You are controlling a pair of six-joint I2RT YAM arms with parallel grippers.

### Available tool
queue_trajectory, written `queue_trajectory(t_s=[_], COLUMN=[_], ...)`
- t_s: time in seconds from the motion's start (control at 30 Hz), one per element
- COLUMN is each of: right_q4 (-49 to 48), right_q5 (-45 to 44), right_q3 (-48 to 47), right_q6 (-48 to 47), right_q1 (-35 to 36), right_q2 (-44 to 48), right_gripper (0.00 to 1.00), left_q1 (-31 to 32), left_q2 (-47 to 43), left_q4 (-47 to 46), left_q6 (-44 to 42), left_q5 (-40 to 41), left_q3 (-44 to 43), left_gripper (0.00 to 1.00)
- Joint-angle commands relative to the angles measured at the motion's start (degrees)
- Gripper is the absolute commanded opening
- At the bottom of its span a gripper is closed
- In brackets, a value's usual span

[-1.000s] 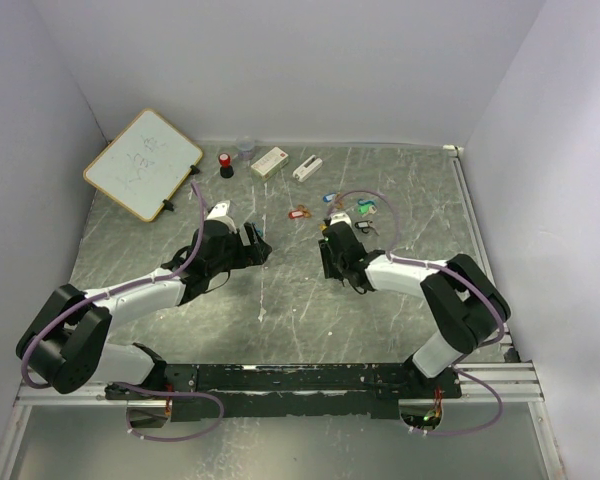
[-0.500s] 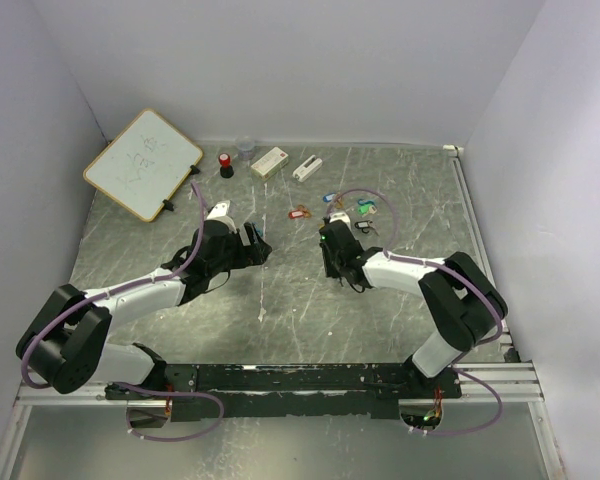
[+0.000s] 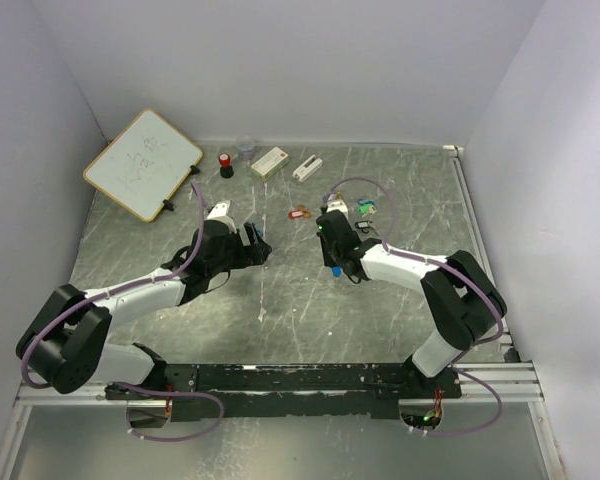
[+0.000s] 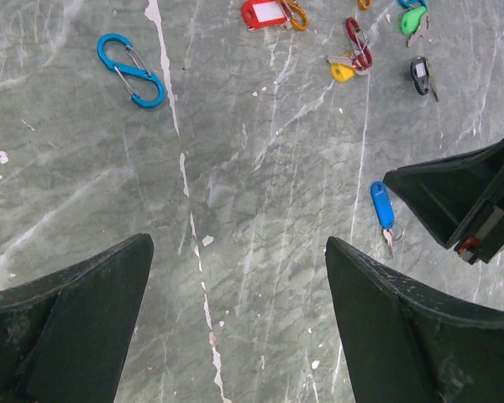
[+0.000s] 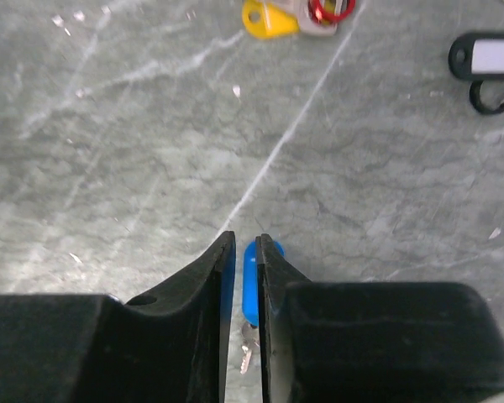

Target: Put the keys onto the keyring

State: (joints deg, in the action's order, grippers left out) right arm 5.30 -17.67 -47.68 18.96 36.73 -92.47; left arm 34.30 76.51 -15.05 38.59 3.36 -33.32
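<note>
The blue-tagged key [image 5: 250, 277] sits on the table near the right claw [image 5: 245, 242] tips

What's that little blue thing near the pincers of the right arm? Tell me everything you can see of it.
It is a small blue key: a glossy, oblong plastic tag with a tiny silvery metal key on a small ring at one end. It lies on the grey table. The right gripper is close to the tag; its fingers do not pinch it.
</note>
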Motion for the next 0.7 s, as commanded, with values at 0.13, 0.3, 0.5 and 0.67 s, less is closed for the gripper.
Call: queue_trajectory(t_s=[0.13,0.3,0.5,0.67], right_q4=[1.3,5.0,6.2,6.0], right_q5=[-1.8,-2.2,-0.5,0.7], right_q3=[-3.3,-2.8,3.3,7.5], right_q6=[-0.6,2.2,6.0,8.5], right_q1=[0.0,0.1,0.0,-0.1], right_q2=[1.8,2.9,8.5,12.5], right_gripper=[0.21,0.43,0.43,0.39], left_q1=[-0.4,-0.4,-0.4,-0.4], left_q2=[0.0,0.2,0.0,0.3], left_q4=[-1.1,-1.2,-1.4,-1.6], left_q6=[-0.1,0.0,0.1,0.2], left_q5=[-0.4,-1.2,-1.2,-1.6], left_q3=[-1.5,-1.7,-1.4,-1.3], left_gripper=[0.95,0.95,0.95,0.95])
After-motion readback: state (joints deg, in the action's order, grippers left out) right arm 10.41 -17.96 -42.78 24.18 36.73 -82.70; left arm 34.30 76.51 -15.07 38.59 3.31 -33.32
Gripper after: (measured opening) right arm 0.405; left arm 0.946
